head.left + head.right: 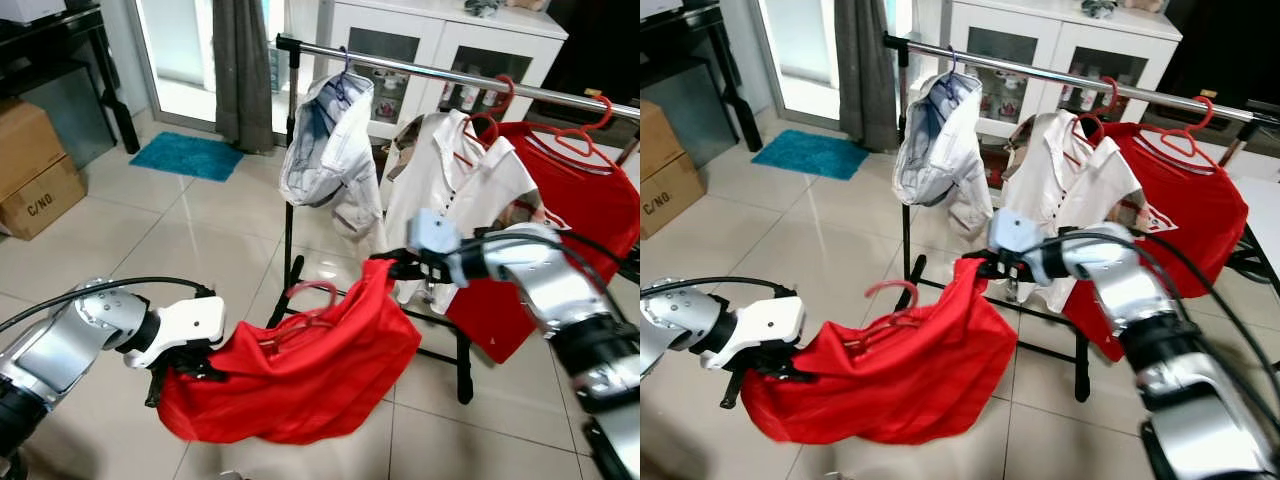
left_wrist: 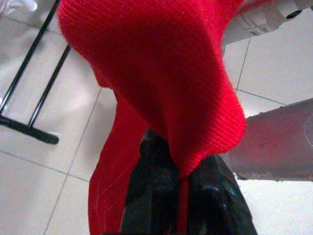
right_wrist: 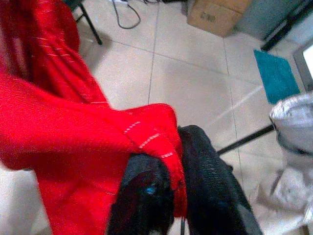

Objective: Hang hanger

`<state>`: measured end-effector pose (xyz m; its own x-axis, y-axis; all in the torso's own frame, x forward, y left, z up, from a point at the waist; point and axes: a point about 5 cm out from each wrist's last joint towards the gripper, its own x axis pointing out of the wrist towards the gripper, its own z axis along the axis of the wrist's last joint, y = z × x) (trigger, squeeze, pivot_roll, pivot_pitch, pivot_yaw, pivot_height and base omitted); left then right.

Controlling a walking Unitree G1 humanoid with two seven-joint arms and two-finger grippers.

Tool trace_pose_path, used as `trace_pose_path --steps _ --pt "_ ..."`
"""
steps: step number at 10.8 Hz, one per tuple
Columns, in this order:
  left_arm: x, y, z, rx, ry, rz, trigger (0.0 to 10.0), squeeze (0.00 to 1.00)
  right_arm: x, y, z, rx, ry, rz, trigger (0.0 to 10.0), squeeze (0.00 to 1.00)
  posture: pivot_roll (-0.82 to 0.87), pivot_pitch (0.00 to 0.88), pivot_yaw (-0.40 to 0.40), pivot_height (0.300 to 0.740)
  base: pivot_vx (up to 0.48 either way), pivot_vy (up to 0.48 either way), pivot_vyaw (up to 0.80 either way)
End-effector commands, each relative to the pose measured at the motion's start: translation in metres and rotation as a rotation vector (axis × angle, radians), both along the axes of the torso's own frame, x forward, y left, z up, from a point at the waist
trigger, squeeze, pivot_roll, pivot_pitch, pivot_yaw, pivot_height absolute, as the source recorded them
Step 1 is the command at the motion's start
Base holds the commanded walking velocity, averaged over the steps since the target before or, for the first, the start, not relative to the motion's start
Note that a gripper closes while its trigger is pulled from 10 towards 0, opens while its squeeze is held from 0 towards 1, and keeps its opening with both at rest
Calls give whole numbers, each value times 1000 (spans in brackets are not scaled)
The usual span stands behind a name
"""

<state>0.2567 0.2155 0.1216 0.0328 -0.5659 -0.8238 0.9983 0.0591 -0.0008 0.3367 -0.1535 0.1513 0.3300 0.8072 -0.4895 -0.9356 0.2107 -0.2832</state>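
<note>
Stretching a red shirt (image 1: 300,375) between them, both claws are clamped shut on fabric: the left claw (image 1: 185,365) pinches one bunched end, the right claw (image 1: 392,265) the other, higher and nearer the clothes rack's rail (image 1: 450,75). A pink hanger (image 1: 312,300) sits inside the shirt between the claws, its hook poking up from the collar. The rail lies above and beyond the right claw, already carrying a white shirt (image 1: 450,180) and a red t-shirt (image 1: 575,200). Since neither claw grips the hanger itself, it could slip out of the sagging cloth while being lifted, or the hook could miss the rail.
</note>
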Motion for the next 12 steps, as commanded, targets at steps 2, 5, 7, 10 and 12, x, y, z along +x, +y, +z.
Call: trace_pose_path --steps 2,5,7,10,12 --pt "4 -11 11 -48 -50 -41 0 0 5 0 0 -16 1 -42 10000 1000 -58 0 -48 740 0 0 0" --pt "7 -11 15 -96 -76 -32 0 0 0 -4 -16 -165 63 8 10000 1000 -63 0 -51 740 0 0 0" --pt "8 -5 16 -94 -78 -8 0 0 -3 -15 -12 -225 40 62 10000 1000 -67 0 -54 740 0 0 0" --pt "11 -2 17 -107 -107 17 0 0 2 -30 10 -217 -21 42 10000 1000 -75 0 -52 740 0 0 0" --pt "12 1 20 -142 -138 42 0 0 -13 -47 17 -144 63 67 10000 1000 -85 0 -50 740 0 0 0"
